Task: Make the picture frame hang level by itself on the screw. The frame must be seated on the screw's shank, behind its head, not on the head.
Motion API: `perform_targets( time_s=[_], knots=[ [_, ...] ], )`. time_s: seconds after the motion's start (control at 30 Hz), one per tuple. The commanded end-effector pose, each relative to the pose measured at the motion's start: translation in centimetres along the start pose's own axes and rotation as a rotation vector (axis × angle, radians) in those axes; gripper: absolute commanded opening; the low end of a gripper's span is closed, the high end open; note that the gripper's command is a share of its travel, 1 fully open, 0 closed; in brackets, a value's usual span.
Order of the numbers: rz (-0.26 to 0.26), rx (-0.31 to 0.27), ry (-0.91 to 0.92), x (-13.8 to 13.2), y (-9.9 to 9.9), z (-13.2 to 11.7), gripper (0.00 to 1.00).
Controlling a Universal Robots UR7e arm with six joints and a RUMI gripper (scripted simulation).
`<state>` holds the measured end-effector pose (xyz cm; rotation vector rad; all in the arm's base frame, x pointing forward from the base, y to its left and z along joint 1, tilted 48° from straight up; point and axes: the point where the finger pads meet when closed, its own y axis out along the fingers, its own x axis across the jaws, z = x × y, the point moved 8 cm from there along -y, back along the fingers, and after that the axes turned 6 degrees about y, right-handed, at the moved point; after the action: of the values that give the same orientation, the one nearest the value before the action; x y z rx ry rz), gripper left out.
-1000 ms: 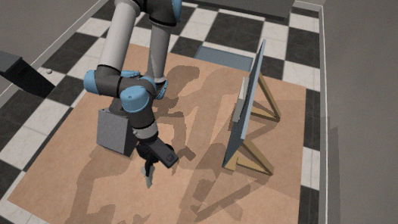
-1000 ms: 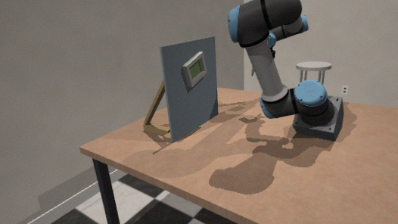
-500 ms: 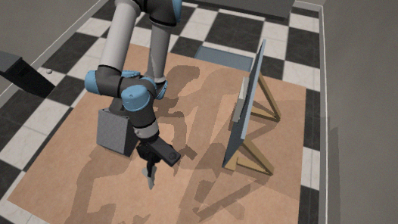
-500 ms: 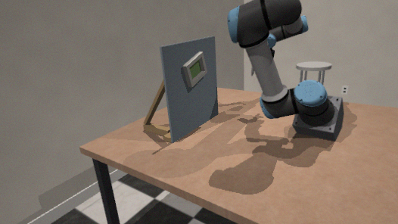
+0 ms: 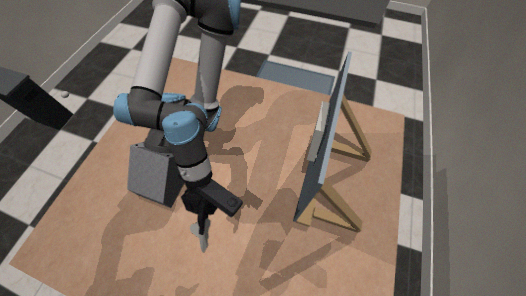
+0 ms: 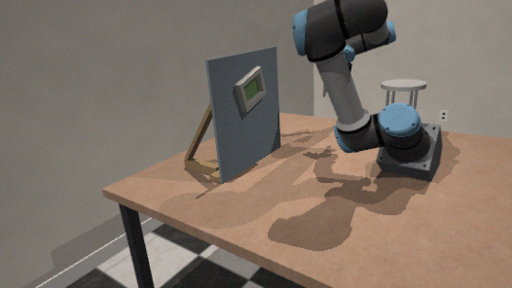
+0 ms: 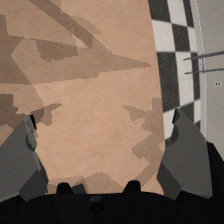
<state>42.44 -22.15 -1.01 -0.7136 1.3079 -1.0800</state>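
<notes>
In the top view, the two-jaw gripper is hanging over the lower middle of the picture, well apart from the upright blue-grey board. Its dark body is hiding much of the fingers there. In the wrist view, the fingers are standing wide apart at the lower left and lower right, holding nothing, with the wooden table top showing between them. The black gripper body is filling the bottom edge.

The picture frame, light-rimmed around a green panel, is resting against the face of the board, in the upper middle of the exterior view. Nothing is gripping it. There it is looking tilted, but the slanted viewpoint is making its true level hard to judge. The frame is covering the screw, so whether it is sitting on the shank or on the head cannot be told. In the top view the frame is showing nearly edge-on, right of centre.

Wooden legs are propping the board from behind; in the exterior view the board is partly covering them. The robot arm is running out of the top edge in both these views, and in the exterior view its upper part is hiding most of the gripper.

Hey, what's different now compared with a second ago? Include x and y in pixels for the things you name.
The gripper [image 5: 200,239] [image 6: 324,89] [image 7: 104,112] has shifted slightly right in the top view, towards the board [image 5: 334,127] [image 6: 245,138]. Nothing was grasped or released. The frame [image 5: 316,137] [image 6: 251,90] and board look unmoved.
</notes>
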Motion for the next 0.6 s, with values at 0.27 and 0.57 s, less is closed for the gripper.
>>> perform_targets(
  time_s=[0.27, 0.57],
  knots=[
    [-0.029, 0.038, -0.113, -0.2, -0.3, 0.8, 1.00],
    [-0.060, 0.071, -0.222, -0.4, -0.5, 1.6, 1.00]
  ],
)
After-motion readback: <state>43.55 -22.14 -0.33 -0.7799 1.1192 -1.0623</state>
